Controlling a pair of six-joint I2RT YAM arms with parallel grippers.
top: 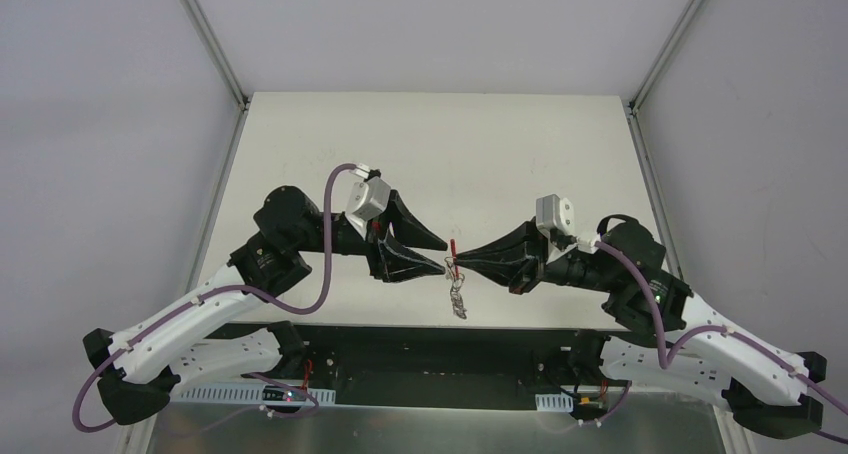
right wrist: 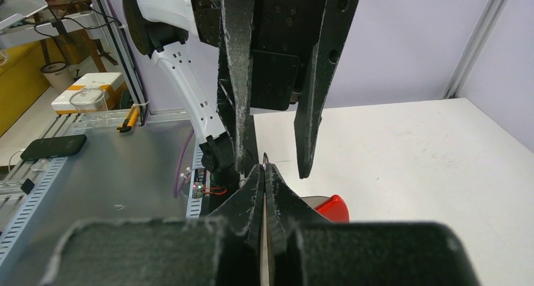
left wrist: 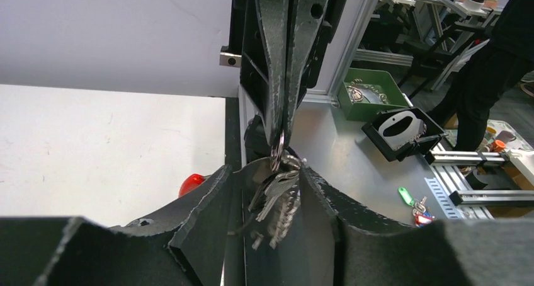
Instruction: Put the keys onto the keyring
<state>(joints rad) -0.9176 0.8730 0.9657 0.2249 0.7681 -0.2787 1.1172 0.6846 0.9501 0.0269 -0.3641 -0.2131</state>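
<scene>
Above near-centre of white table [top: 330, 144]: R gripper [right wrist: 264, 172] pinched shut on thin silver wire keyring [left wrist: 278, 150] w/ red crescent piece [right wrist: 330, 207]. Tiny silver metal keys [left wrist: 277, 201] hanging just below, between parted fingers of L gripper [left wrist: 264, 171].

Overhead camera, above and behind the arm bases, looks down on the white rectangular table [top: 520, 144]. Left wrist camera looks along the black left gripper [left wrist: 264, 172], close up, facing the black right gripper [left wrist: 277, 144]; right wrist camera mirrors it. All share the silver wire keyring with red curved piece [top: 453, 246].
</scene>
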